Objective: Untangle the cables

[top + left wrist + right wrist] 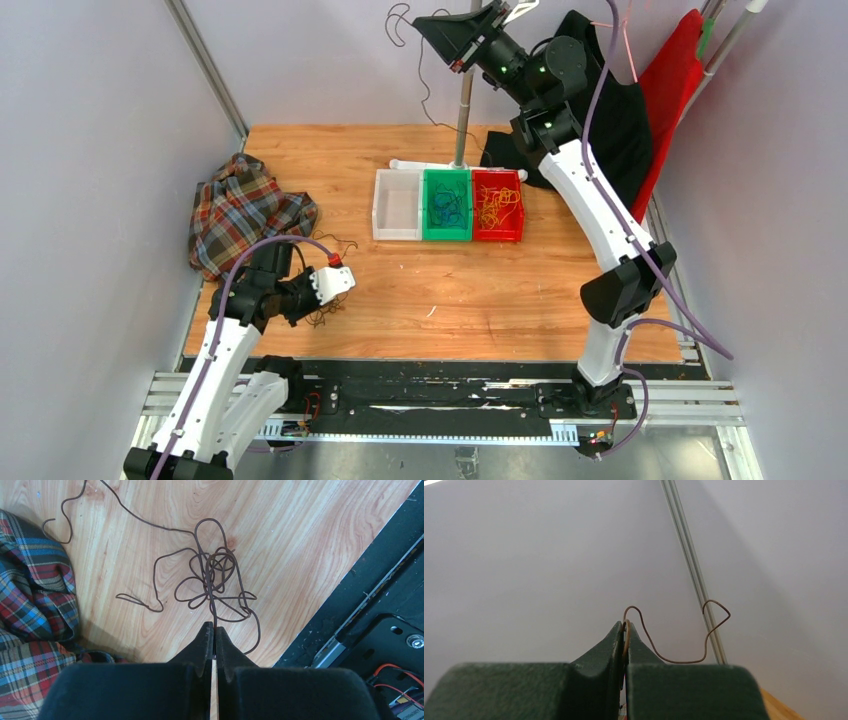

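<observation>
Three bins (424, 205) sit beyond brown cables (215, 575); plaid cloth (245, 210) nearby.

Brown cable (206, 580) runs off the left wrist view's top.

Bare tabletop (480, 290) between plaid cloth (240, 212), cable tangle (215, 580) and bins (446, 239); pole (463, 110) behind bins.

Wood table (520, 300) w/ plaid cloth (240, 210), 3 bins (397, 207), brown cable tangle (215, 580).
</observation>
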You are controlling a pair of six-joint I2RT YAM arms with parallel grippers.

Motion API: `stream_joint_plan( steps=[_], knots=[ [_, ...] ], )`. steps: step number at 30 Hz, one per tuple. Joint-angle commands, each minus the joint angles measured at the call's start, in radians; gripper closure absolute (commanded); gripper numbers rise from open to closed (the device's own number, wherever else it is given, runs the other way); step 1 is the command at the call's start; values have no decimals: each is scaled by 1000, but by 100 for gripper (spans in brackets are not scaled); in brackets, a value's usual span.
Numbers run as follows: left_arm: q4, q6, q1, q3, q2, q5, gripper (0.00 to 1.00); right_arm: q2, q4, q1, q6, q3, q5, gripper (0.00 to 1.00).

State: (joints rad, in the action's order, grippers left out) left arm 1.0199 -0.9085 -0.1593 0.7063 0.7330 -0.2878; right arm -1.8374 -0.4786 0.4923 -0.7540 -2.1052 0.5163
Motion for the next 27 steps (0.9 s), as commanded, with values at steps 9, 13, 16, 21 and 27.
stream_joint_plan(
  steps=[9,13,16,21,27],
  knots=[
    [-12,-11,7,-12,6,-25,99,-19,79,50,146,-91,19,99],
    [-12,-11,7,-18,-1,-23,99,-38,75,65,156,-76,14,99],
    [-11,-13,7,-20,-6,-20,99,-54,71,75,167,-63,11,99],
    [-12,-16,7,-20,-17,-19,99,-82,45,89,185,-9,-4,99],
    [-11,-19,7,-21,-23,-13,100,-140,49,106,197,-33,-5,99]
  ],
)
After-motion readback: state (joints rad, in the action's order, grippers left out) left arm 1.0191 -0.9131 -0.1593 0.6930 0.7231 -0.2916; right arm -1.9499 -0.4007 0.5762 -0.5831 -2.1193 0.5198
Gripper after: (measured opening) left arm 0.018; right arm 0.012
